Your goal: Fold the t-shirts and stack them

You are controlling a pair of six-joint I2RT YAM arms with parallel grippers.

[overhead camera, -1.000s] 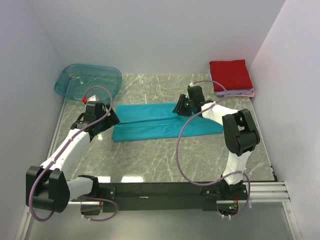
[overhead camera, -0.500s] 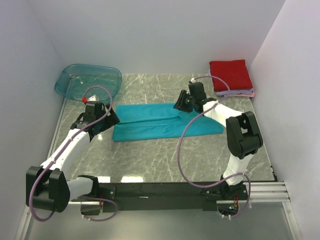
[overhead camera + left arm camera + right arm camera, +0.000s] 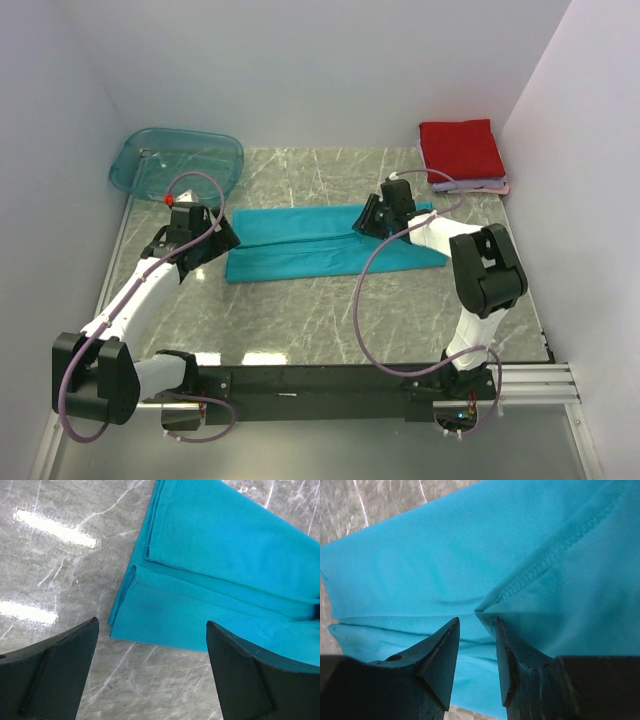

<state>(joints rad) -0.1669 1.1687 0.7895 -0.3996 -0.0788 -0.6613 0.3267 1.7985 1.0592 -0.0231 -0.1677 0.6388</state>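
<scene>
Right tool [image 3: 476, 619] part open over a teal t-shirt [image 3: 300, 245] fold at its seam; left tool [image 3: 152, 625] spread above the shirt's left edge, worktop [image 3: 60, 580] beside.

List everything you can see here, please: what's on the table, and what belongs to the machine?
Teal shirt: one, teal, spread flat and partly folded across the middle of the table.
Red shirt: one, red, folded square, on top of the stack in the far right corner.
Pale lilac shirt: one visible, folded, under the red shirt.
Tub: one, see-through teal plastic, far left corner.
Table: one, grey marble pattern.
Left arm: white and black, its left claw open above the teal shirt's left end.
Right arm: white and black, its right claw part open just over the teal shirt.
</scene>
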